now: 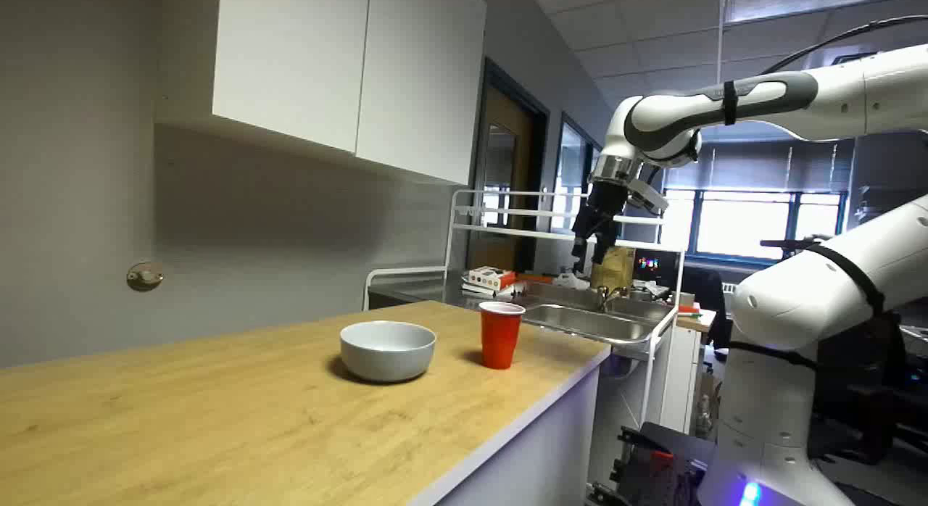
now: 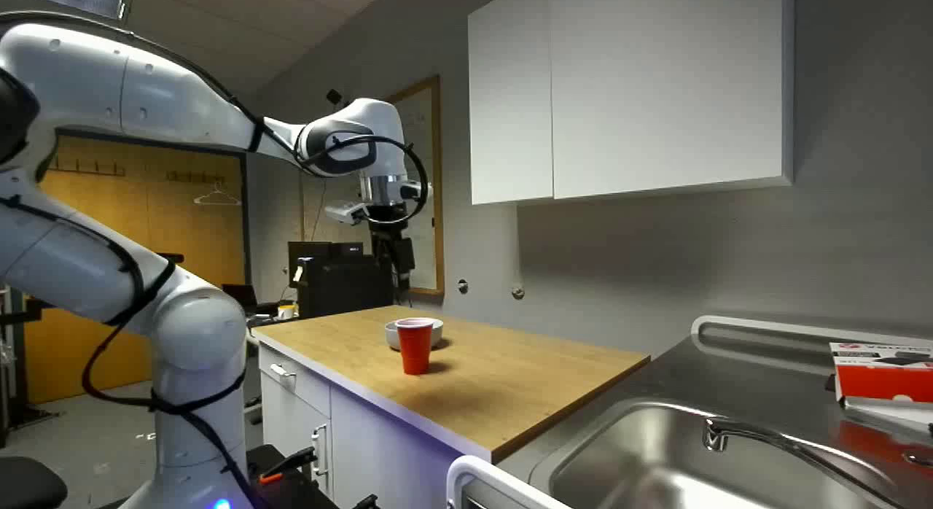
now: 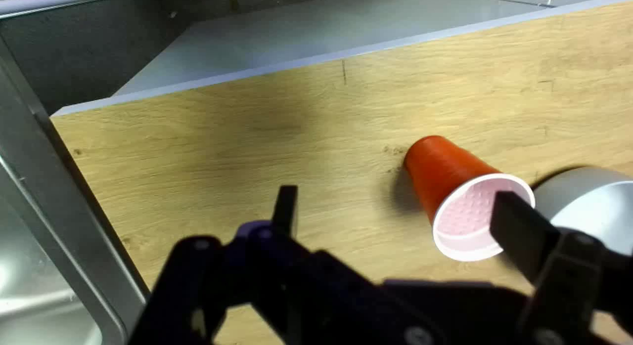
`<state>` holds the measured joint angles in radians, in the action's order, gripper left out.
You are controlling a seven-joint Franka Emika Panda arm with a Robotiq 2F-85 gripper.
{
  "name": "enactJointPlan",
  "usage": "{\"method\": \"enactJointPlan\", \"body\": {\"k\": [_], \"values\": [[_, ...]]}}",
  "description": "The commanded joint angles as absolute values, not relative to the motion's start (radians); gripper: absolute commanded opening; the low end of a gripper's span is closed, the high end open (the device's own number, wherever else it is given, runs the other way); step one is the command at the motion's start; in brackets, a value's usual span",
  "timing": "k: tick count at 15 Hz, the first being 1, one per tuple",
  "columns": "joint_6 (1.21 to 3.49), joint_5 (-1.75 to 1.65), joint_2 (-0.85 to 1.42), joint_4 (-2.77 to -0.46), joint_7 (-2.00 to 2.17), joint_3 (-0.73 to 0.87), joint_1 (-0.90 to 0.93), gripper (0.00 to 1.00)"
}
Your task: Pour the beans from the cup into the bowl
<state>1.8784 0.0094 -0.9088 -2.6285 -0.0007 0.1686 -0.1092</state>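
The red cup (image 1: 500, 339) stands upright on the wooden counter, and it also shows in an exterior view (image 2: 415, 352) and the wrist view (image 3: 440, 167). Pale, bumpy contents, seemingly the beans (image 3: 467, 209), show inside it in the wrist view. The pale grey bowl (image 1: 388, 355) stands beside the cup; the cup partly hides it in an exterior view (image 2: 393, 337), and the wrist view cuts it off at the right (image 3: 568, 191). My gripper (image 1: 589, 258) is open and empty, high above the counter and apart from the cup. In the wrist view, one finger overlaps the cup's rim.
The wooden counter (image 1: 239, 419) ends at a front edge near the robot. A metal sink (image 2: 634, 451) with a faucet (image 2: 773, 440) adjoins it. A white rack frame (image 1: 533, 234) stands around the sink. White wall cabinets (image 1: 348, 71) hang above the counter. A red-white box (image 2: 882, 374) lies by the sink.
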Motion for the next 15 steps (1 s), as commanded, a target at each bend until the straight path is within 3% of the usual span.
{"method": "enactJointPlan", "body": {"k": [1,15], "values": [[1.876,0.018,-0.906,-2.625,-0.009,0.159,-0.122,1.00],[1.897,0.030,-0.882,-2.616,-0.001,0.155,-0.113,1.00]]}}
